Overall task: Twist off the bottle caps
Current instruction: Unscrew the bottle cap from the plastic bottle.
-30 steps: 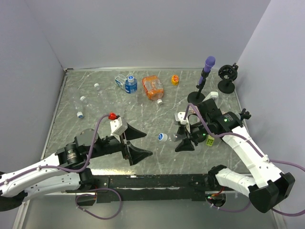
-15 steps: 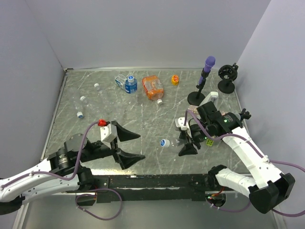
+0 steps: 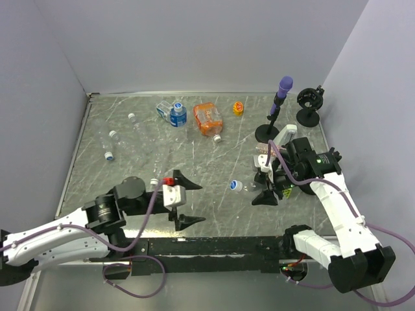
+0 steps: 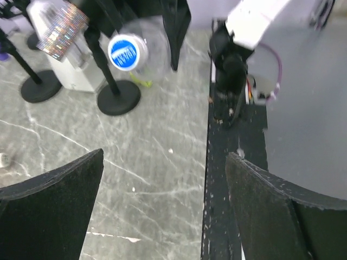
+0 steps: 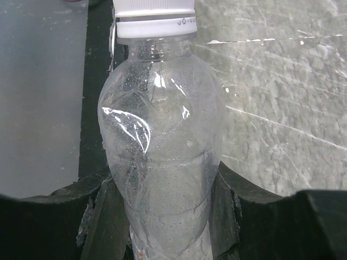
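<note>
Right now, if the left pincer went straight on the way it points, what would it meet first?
Probably the cap of the bottle that the right pincer holds: the open left pincer faces it, nothing between. Its line may pass slightly off the cap; depth unclear.

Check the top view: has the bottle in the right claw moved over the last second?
Yes. The bottle, held in the right claw, has shifted rightward, closer to the base of the purple-topped stand.

Two robot arms, two black stands, one orange bottle, one yellow cap
</note>
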Action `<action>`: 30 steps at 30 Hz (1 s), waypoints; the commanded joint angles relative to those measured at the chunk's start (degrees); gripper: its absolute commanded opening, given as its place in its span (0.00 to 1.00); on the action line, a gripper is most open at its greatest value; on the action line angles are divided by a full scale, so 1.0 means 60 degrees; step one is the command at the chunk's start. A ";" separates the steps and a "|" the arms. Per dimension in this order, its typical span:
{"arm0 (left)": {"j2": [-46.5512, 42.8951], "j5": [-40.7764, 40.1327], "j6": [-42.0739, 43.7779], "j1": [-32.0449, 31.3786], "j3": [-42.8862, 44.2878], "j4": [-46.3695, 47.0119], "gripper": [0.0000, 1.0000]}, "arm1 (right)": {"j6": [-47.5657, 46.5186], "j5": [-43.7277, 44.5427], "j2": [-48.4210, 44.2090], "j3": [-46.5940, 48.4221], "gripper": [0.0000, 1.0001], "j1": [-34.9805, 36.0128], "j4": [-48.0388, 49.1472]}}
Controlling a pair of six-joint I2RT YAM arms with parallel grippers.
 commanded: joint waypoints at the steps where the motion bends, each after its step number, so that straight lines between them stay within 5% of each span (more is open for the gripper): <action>1: 0.0755 0.0823 0.0970 0.0002 0.0622 0.0528 0.98 | -0.0348 -0.0256 -0.0565 -0.0249 0.27 -0.0108 -0.0915; 15: 0.3436 0.1367 -0.0685 0.0061 0.1150 0.3737 0.90 | 0.0809 0.1077 -0.0903 -0.0425 0.27 0.1370 0.0270; 27: 0.4009 0.1118 -0.1565 0.0046 0.1737 0.2962 0.57 | 0.1146 0.0579 -0.0653 -0.0396 0.27 0.1547 0.0799; 30: 0.4009 0.1162 -0.1594 0.0046 0.1722 0.2904 0.56 | 0.1146 0.0579 -0.0712 -0.0440 0.27 0.1547 0.0799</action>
